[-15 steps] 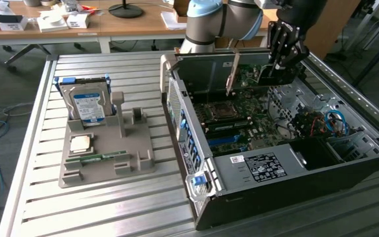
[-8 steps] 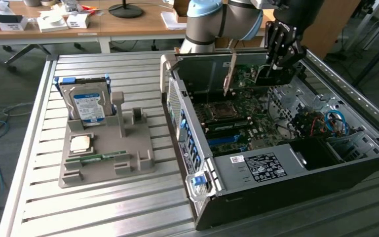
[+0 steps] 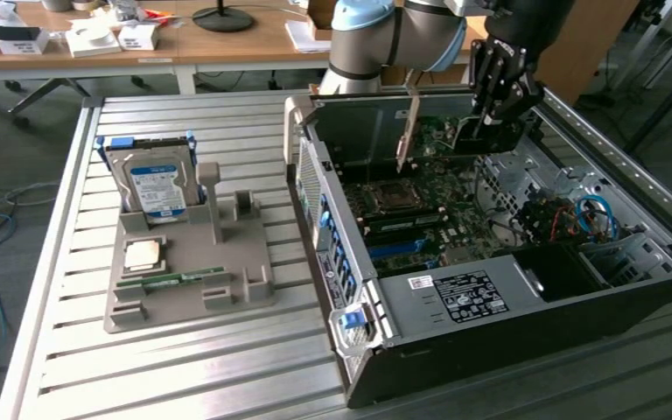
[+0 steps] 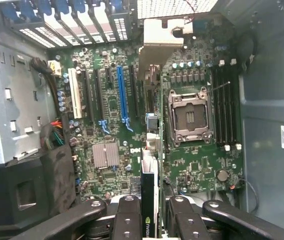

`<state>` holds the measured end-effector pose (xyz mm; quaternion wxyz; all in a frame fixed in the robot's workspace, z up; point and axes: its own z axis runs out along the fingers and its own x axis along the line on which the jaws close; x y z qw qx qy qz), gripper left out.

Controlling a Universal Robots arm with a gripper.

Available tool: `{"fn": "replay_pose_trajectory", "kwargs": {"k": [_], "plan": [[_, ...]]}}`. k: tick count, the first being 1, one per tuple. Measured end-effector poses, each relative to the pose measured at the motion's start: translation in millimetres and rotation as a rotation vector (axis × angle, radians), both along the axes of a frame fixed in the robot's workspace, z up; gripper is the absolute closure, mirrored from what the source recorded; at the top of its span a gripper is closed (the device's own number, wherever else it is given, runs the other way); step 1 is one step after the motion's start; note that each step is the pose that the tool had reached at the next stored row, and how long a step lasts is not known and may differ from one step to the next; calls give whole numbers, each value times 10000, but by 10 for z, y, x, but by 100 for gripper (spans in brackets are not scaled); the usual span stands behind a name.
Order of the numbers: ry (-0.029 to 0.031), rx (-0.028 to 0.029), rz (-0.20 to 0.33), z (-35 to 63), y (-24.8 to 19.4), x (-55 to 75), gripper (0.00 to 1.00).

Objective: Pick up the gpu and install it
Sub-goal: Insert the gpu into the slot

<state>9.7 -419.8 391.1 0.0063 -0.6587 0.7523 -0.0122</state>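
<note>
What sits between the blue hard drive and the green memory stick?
A square pale chip lies between the hard drive and the memory stick, in the exterior view.

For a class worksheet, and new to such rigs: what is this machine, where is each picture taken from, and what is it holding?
This is a single robot arm ending in a gripper. The exterior view comes from a camera off the arm; the wrist view looks past the gripper's fingers into the case. On the slatted metal table lies an open computer case, motherboard exposed. Beside it, at the exterior view's left, a grey tray carries a hard drive, a processor chip and a memory stick. The gripper is shut on the gpu, held edge-on over the motherboard.
</note>
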Motion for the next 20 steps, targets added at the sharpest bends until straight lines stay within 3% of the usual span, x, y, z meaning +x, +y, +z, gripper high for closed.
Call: {"fn": "replay_pose_trajectory", "kwargs": {"k": [7, 11, 15, 20], "plan": [[9, -11, -1, 0, 0, 1, 74], [135, -12, -1, 1, 0, 5, 74], [142, -10, 0, 0, -1, 5, 74], [193, -10, 0, 0, -28, 5, 74]]}}
